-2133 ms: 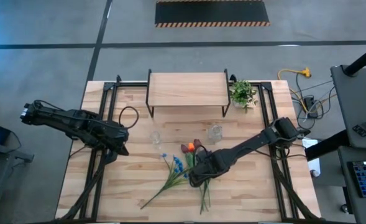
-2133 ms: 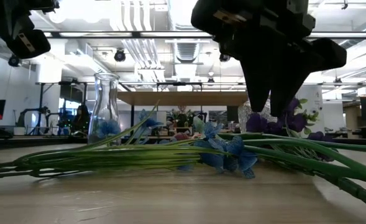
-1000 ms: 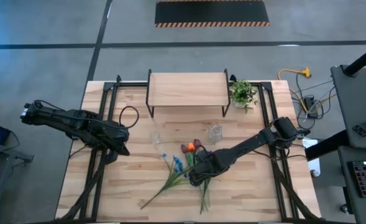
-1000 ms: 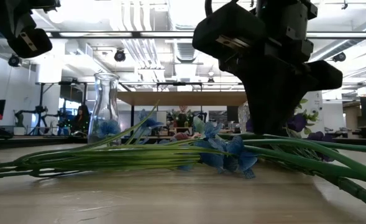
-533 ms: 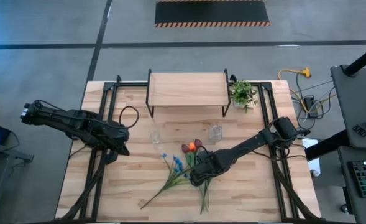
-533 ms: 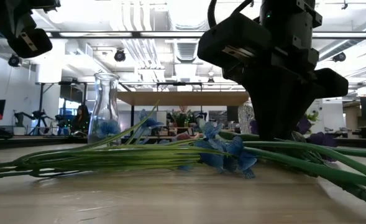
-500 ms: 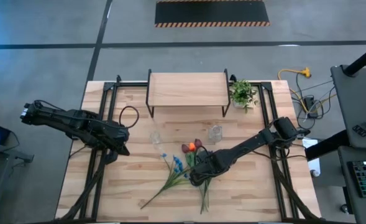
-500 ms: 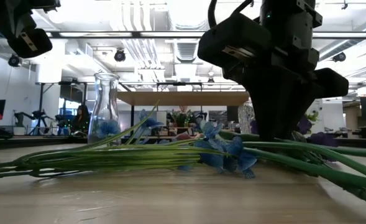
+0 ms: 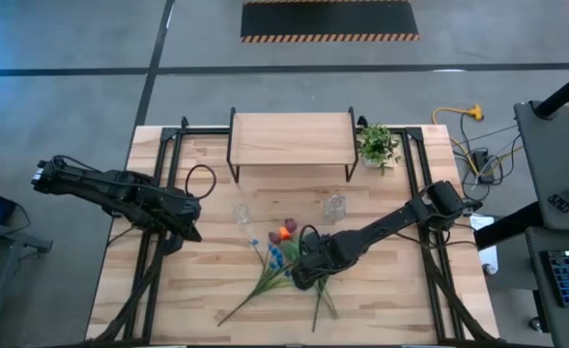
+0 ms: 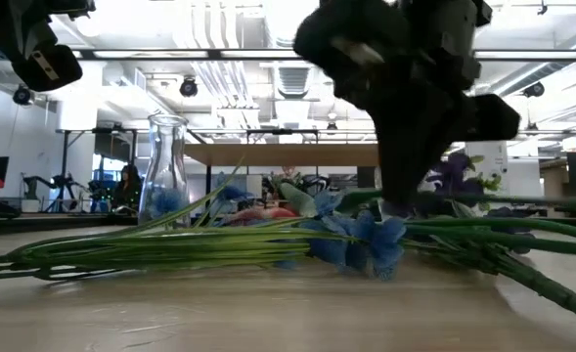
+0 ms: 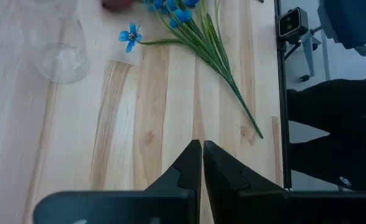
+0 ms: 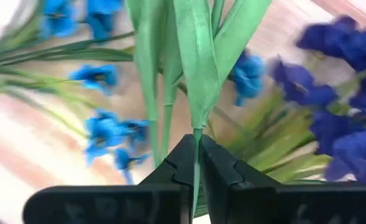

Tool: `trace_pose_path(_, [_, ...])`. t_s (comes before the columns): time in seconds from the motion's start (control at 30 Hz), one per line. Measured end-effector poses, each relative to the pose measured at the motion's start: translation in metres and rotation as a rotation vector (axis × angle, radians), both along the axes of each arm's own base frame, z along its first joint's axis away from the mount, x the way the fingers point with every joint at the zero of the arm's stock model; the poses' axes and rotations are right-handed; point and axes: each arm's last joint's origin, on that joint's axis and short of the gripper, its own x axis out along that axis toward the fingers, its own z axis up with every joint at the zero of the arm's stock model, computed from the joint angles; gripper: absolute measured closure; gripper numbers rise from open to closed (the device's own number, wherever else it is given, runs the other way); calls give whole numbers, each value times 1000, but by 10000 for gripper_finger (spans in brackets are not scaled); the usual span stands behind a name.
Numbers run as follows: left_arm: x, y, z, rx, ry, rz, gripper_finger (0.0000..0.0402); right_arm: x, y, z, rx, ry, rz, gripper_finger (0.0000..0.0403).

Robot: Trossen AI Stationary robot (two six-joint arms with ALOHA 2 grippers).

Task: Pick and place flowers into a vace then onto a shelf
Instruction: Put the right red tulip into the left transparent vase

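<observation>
Glass vase (image 10: 166,168) stands beside flowers (image 9: 274,266), seemingly untouched.

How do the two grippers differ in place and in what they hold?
The right gripper is down among the flowers mid-table, shut on a green stem; the left gripper is shut on nothing. The left gripper sits off at the table's left side, over bare wood near a glass vase, away from the flowers; the right arm reaches in from the right. Both have their fingers closed.

No readable text or labels anywhere.
</observation>
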Motion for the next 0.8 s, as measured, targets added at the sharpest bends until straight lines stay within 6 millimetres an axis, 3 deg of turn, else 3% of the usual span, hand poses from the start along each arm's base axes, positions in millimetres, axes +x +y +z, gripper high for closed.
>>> trace_pose_path(0.33, [0,0,0,-15,9,19,402,10,0,36,-108,-141,80,394])
trace_pose_path(0.8, [17,0,17,-12,-245,131,402,-7,-17,121,-610,-487,242,394])
